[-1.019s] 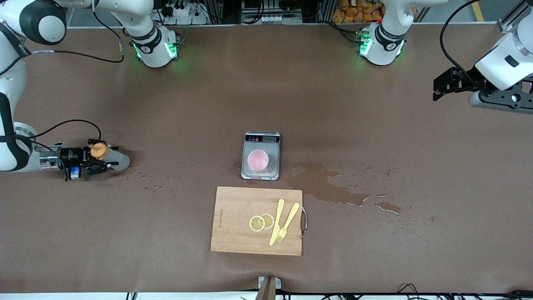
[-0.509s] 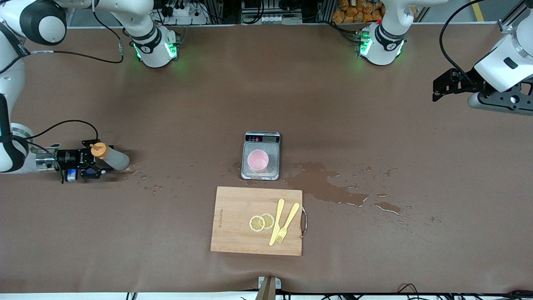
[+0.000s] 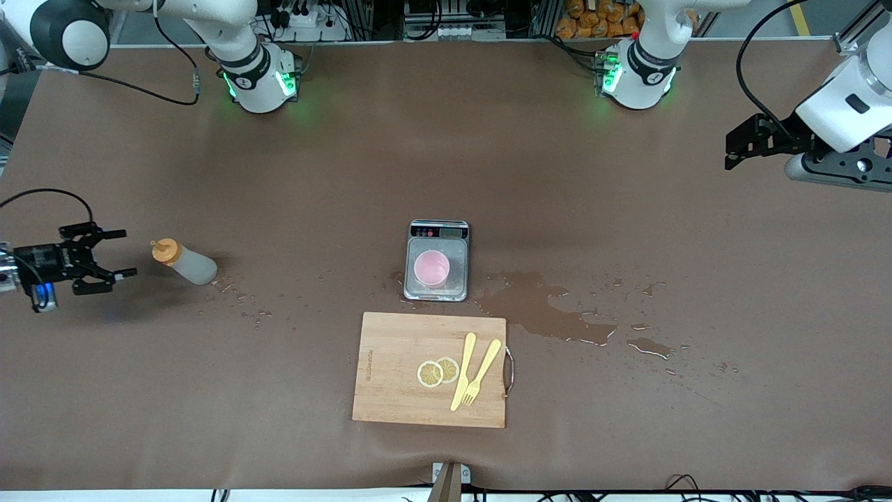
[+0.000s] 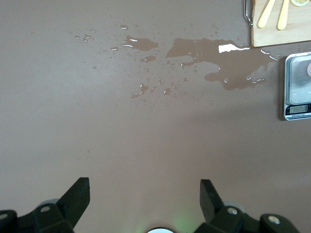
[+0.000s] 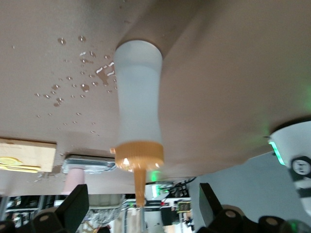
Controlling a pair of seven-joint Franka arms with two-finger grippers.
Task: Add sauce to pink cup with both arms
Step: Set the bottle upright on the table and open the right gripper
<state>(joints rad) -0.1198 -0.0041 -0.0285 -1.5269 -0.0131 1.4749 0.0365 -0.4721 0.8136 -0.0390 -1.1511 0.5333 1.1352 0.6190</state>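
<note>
The sauce bottle, grey-white with an orange nozzle cap, stands free on the brown table toward the right arm's end. My right gripper is open and empty, a short way from the bottle's cap, toward the table's end. In the right wrist view the bottle stands apart between the open fingers. The pink cup sits on the scale at mid-table. My left gripper is open and empty, up over the left arm's end of the table; its fingers are spread wide.
A wooden cutting board with lemon slices, a yellow knife and fork lies nearer the camera than the scale. A wet spill spreads beside the scale toward the left arm's end. Small droplets lie by the bottle.
My right gripper opened, let go of the sauce bottle and drew back toward the right arm's end of the table. The bottle stays standing. The left arm has hardly moved.
</note>
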